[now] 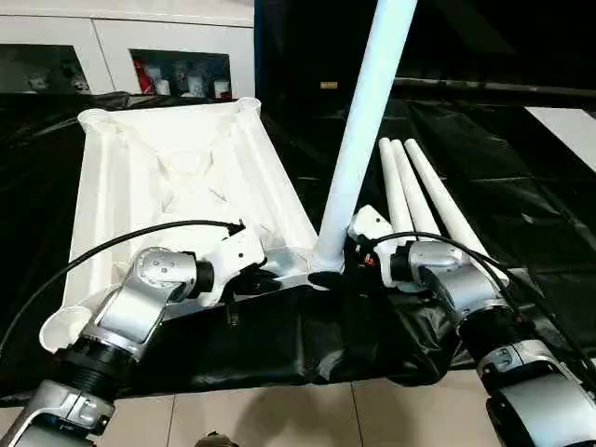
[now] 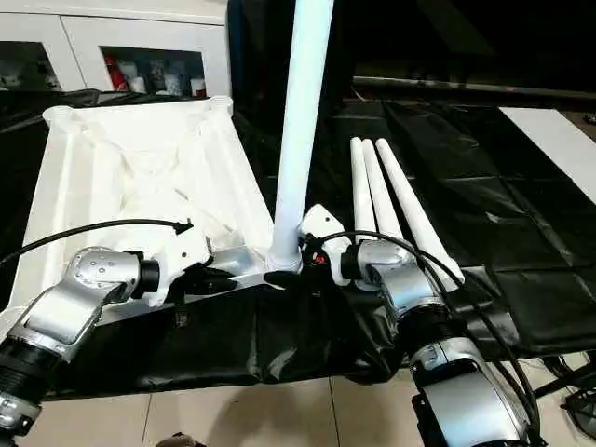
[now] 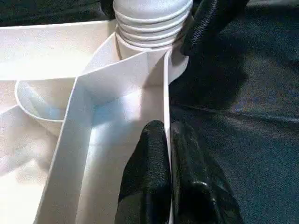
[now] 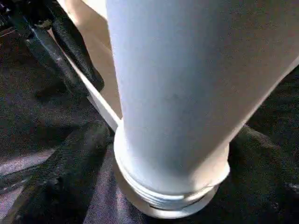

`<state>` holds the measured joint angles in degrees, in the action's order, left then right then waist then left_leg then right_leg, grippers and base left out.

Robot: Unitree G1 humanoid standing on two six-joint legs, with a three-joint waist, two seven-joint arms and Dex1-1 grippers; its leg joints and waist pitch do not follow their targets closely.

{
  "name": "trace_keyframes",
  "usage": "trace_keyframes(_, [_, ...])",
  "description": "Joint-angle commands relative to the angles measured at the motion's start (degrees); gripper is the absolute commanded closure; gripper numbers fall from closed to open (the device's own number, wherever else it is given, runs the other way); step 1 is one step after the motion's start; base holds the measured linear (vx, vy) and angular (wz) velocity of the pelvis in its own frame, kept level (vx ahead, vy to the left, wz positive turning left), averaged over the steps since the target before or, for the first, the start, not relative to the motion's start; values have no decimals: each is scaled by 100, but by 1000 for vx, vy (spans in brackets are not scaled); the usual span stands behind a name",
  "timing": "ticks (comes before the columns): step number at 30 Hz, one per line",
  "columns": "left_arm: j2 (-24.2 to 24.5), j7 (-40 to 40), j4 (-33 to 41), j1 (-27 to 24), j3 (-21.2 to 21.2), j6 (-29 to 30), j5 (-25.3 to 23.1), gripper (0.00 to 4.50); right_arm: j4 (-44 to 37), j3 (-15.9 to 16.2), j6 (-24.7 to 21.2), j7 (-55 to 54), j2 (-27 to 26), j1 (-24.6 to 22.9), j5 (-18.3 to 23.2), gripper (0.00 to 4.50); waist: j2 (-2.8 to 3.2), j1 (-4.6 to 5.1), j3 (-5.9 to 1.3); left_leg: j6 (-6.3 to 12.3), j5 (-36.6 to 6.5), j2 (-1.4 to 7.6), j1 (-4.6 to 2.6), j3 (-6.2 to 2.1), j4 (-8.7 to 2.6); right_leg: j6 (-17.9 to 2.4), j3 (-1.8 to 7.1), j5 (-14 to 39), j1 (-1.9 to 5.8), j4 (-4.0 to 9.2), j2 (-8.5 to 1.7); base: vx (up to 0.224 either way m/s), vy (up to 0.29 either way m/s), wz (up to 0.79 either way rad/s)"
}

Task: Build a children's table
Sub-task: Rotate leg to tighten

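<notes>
The white tabletop (image 1: 177, 168) lies underside up on the black cloth, its ribs and corner sockets showing. One white leg (image 1: 363, 140) stands in the near right corner socket, its threaded base (image 3: 149, 23) seated there. My left gripper (image 1: 279, 275) is shut on the tabletop's thin rim (image 3: 167, 93) just beside that corner, one finger on each side of the wall. My right gripper (image 1: 349, 256) is closing around the standing leg (image 4: 177, 93) just above its base, coming from the right. Three more legs (image 1: 419, 196) lie side by side to the right.
The black cloth's front edge (image 1: 307, 372) hangs over tiled floor (image 1: 279, 410) just under my forearms. A white cabinet (image 1: 177, 56) with glass doors stands behind the tabletop. A white sheet (image 1: 568, 130) lies at the far right.
</notes>
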<state>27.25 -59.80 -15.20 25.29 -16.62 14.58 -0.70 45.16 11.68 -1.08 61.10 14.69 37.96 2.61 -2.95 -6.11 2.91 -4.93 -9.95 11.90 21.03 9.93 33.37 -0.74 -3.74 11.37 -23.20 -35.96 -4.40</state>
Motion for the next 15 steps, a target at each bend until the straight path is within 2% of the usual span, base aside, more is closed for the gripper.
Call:
trace_keyframes(1, [-60, -125, 126, -54, -75, -78, 127, 450, -33, -36, 1, 19, -5, 101, 28, 85, 22, 5, -359, 182, -899, 139, -59, 6, -370, -1288, 266, 532, 303, 367, -354, 0, 0, 0])
trace_keyframes(11, [-40, -167, 120, -54, -97, -64, 124, 450, -52, -59, 18, -4, -18, 31, 36, 166, 34, 6, -368, 172, -874, 137, -63, 6, -364, -1314, 263, 429, 307, 354, -345, 0, 0, 0])
trace_keyframes(15, [-29, -190, 121, -55, -113, -52, 120, 450, -45, -77, 19, -56, -52, -25, 48, 171, 30, 5, -368, 169, -884, 135, -64, 7, -363, -1322, 263, 424, 309, 353, -344, 0, 0, 0])
